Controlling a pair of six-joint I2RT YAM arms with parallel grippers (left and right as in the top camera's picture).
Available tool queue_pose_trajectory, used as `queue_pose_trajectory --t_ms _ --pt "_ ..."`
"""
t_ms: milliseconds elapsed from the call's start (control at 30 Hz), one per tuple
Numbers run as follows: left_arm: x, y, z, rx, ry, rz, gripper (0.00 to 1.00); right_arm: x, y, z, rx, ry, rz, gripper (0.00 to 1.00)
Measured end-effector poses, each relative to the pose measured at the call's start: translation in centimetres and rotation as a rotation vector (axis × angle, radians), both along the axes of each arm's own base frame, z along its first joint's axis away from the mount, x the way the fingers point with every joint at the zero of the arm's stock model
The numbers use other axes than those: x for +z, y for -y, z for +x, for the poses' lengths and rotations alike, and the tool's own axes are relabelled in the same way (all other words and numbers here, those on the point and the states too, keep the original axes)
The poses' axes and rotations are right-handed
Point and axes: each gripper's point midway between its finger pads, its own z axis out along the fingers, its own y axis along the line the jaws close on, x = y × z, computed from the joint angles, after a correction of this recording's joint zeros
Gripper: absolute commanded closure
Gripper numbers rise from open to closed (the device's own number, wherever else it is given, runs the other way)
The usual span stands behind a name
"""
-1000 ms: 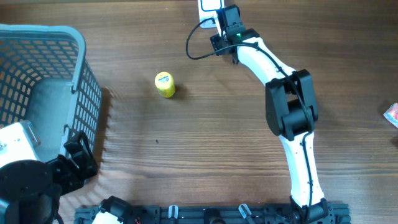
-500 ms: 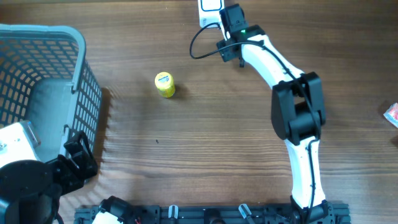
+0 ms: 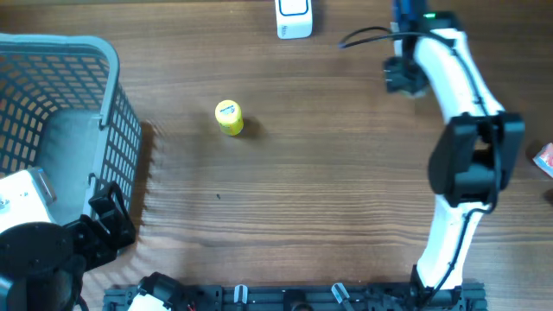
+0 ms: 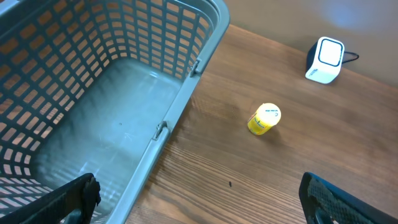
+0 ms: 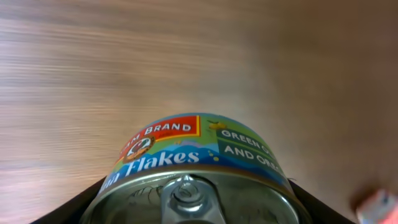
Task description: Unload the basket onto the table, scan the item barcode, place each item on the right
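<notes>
Over the table [image 3: 328,207], overhead view: the right arm [image 3: 449,69] is reaching toward the far edge, its tip sitting well to the right of the white scanner [image 3: 294,17]. A yellow jar [image 3: 229,117] is standing alone near mid-table, and a grey basket [image 3: 112,60] is standing at the left. Left wrist view: the left claw [image 4: 199,208] is hanging spread wide and empty at the basket's near corner, with scanner and jar showing beyond. Right wrist view: the right claw [image 5: 189,208] is gripping a tin can [image 5: 193,146], whose pull-tab lid is facing the camera, with bare table beneath. Risks, as judged: no barcode is showing, so it may be pointing away from the scanner and giving no read. The smooth round wall may slip between the fingers if the wrist rolls sharply. The loose cable [image 3: 363,36] is moving away from the scanner.
</notes>
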Motion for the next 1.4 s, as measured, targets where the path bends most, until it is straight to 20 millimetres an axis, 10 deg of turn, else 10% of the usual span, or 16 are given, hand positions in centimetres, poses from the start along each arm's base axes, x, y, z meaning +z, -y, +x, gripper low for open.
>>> queue_pose_trajectory --t_ms 400,667,1167,1267,1400 --pt "0.0 0.0 0.0 0.0 0.0 0.0 0.0 0.5 21.0 -3.2 -0.489 0.185 0.018 0.35" --pt "0.0 0.0 0.0 0.0 0.0 0.0 0.0 0.8 30.4 -8.0 -0.699 0.287 0.038 0.35" --pt "-0.1 0.3 0.0 -0.011 -0.005 -0.01 0.0 -7.3 32.6 -11.0 -0.792 0.255 0.132 0.3" --pt "-0.1 0.3 0.0 -0.015 -0.007 -0.013 0.0 -7.3 32.8 -10.7 -0.789 0.27 0.129 0.03" --pt "-0.2 0.4 0.0 -0.019 -0.008 -0.017 0.0 -7.3 33.0 -10.5 -0.79 0.282 0.125 0.0"
